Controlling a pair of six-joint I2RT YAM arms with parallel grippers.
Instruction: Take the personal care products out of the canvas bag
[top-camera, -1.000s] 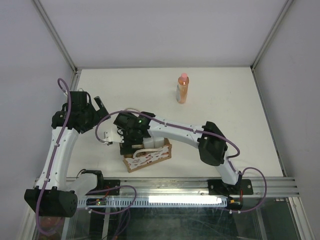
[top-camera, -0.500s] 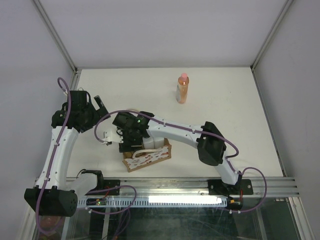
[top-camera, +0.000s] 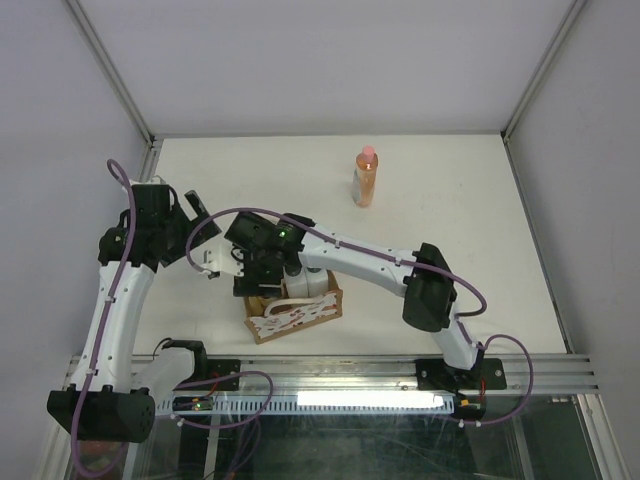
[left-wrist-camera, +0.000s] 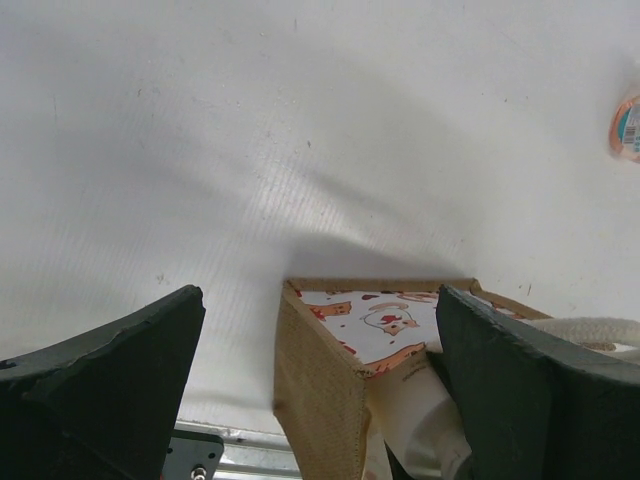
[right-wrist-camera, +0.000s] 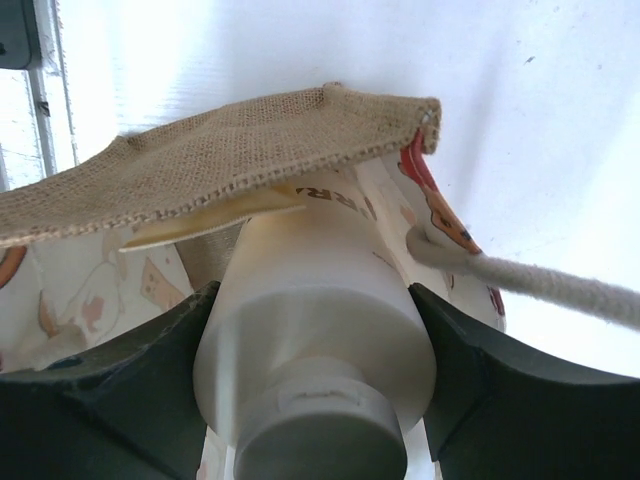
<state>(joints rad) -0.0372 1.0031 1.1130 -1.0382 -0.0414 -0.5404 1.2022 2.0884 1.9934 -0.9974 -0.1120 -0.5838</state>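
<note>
One white bottle (right-wrist-camera: 315, 330) sits in the canvas bag (top-camera: 300, 318) at lower centre of the top view, clamped by the right gripper (top-camera: 265, 283). The lift-out step seems in hand. Next it needs a straight rise past the bag's rim and the rope handle (right-wrist-camera: 540, 280). The left gripper (left-wrist-camera: 318, 385) hangs open beside the bag. There is room near the orange bottle (top-camera: 366, 177), upper centre of the surface (top-camera: 470, 230).

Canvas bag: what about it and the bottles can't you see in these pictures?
Inside of canvas bag: top view, right gripper covers it; bottles left inside are uncountable.
White bottle: right wrist view, the bag's rim hides most of its label and its base.
Orange bottle: left wrist view, cut off by the right edge.
</note>
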